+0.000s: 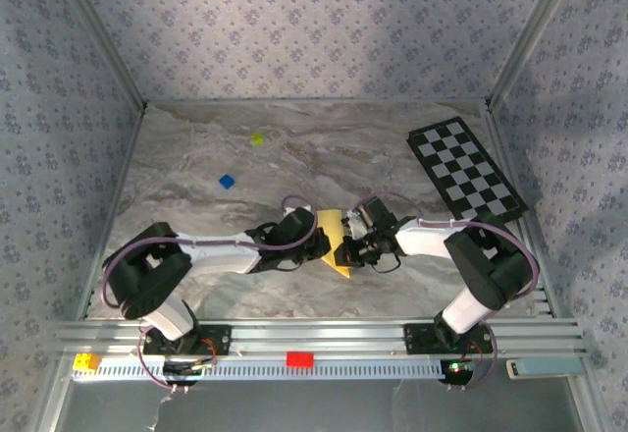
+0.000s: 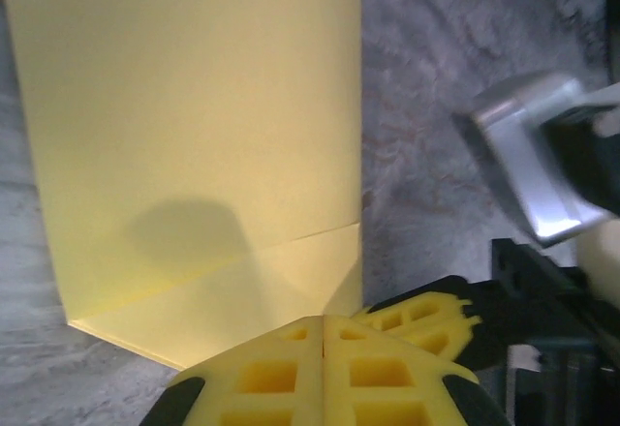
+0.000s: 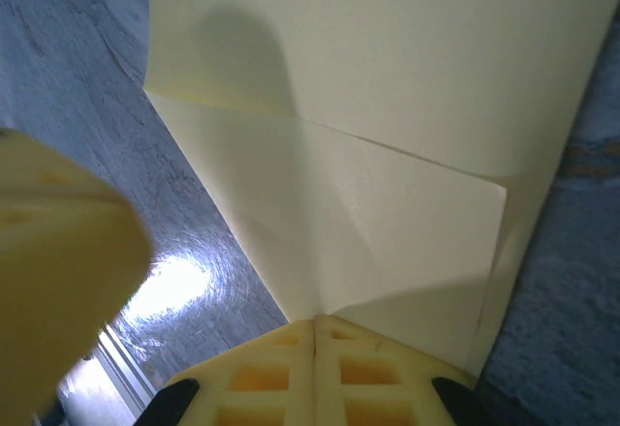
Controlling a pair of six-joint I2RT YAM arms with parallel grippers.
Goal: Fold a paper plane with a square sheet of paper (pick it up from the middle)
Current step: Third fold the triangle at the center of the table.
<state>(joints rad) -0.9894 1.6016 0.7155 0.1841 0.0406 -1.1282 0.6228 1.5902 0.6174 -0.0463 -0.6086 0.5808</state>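
Your thin yellow square sheet of paper lies well apart from the black-and-white checkered board, toward its near left. It shows early folds only, so the nose and wings are likely still to do. Your left gripper and right gripper meet its edges, jaws together.

A lab test booth: aluminium frame, patterned walls, marble-look tabletop.

Checkered board far right; blue block, yellow-green block apart.
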